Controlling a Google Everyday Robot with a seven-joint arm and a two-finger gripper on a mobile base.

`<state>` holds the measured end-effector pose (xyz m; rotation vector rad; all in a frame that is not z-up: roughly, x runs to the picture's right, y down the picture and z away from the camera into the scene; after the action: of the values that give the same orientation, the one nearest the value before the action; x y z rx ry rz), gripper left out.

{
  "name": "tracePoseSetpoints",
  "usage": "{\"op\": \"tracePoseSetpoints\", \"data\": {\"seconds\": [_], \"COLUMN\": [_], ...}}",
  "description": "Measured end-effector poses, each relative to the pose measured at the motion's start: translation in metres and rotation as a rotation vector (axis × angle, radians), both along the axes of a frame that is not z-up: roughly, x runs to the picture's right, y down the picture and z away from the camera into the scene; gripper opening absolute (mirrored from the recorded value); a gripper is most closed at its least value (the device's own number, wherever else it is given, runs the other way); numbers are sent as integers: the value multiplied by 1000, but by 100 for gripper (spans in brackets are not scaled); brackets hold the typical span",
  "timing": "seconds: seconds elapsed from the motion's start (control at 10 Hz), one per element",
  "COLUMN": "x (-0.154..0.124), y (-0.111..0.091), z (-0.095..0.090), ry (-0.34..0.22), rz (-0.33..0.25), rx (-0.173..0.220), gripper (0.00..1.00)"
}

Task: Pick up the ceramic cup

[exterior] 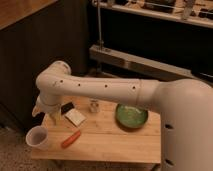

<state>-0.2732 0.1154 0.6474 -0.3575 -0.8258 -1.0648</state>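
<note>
Workshop-like room: metal rack rails (145, 62) behind a wooden table (110, 142), gripper (41, 111) hovering over its left end.

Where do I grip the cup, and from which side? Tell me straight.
Take the cup by its rim, across the wall, coming down from above. It stands upright with its mouth open and no handle showing, at the table's near left corner. The gripper hangs just above and behind it; the carrot lies apart to its right.
</note>
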Motion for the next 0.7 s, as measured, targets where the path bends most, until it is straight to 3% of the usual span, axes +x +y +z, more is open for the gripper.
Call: {"op": "tracePoseSetpoints", "data": {"seconds": [0.3, 0.7], "x": [-1, -1], "y": [11, 8], "z": [9, -7], "ry": [-6, -34], "rz": [-8, -84], "rx": [-5, -35], "gripper": [65, 65]}}
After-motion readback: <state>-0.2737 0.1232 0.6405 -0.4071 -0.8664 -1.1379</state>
